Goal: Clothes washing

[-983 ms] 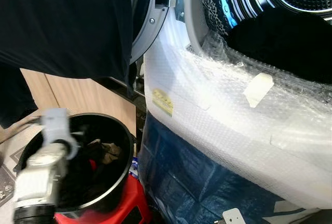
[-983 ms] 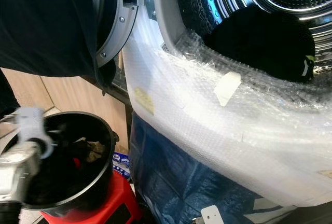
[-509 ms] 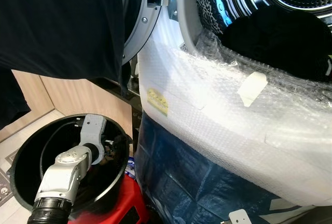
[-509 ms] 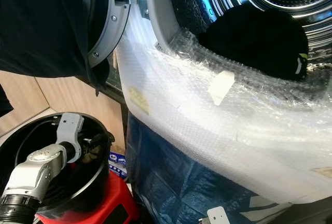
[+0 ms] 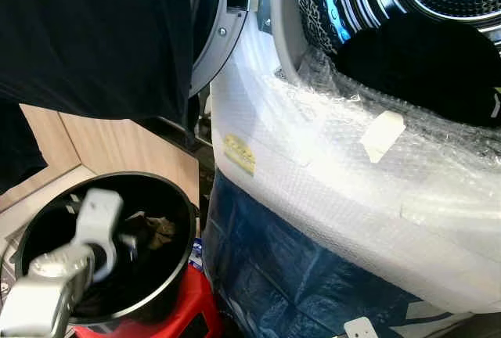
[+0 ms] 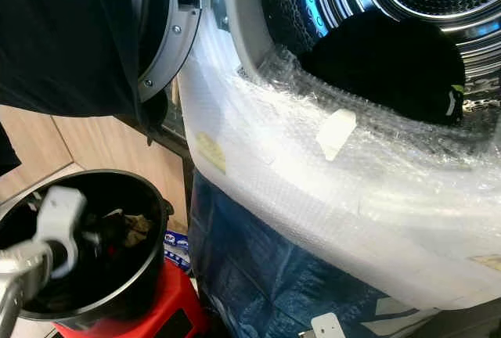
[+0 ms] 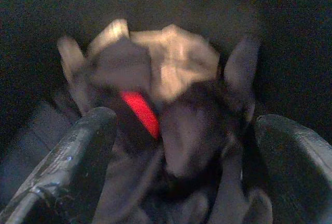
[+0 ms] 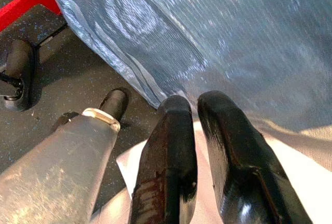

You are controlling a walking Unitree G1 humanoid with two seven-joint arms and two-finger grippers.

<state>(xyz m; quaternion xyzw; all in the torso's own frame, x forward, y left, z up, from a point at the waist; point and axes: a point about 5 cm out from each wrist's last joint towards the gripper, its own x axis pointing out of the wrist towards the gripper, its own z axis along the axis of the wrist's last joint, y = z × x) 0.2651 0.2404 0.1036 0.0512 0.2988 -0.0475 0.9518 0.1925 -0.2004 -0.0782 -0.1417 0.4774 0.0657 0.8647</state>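
Reaching my left gripper (image 7: 176, 156), fingers apart, into the round black bucket (image 5: 168, 291) over crumpled clothes (image 7: 171, 79); right gripper (image 8: 199, 130) together beside blue plastic sheet (image 8: 233, 37).

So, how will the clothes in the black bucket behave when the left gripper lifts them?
The clothes lie crumpled, so probably floppy and light. They look tangled, so several may rise together. The left gripper is open above them.

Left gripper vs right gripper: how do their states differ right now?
The left gripper is open, fingers spread over the crumpled clothes in the round black plastic basket. The right gripper is shut, empty, hanging low by the blue cover. Both have two black fingers.
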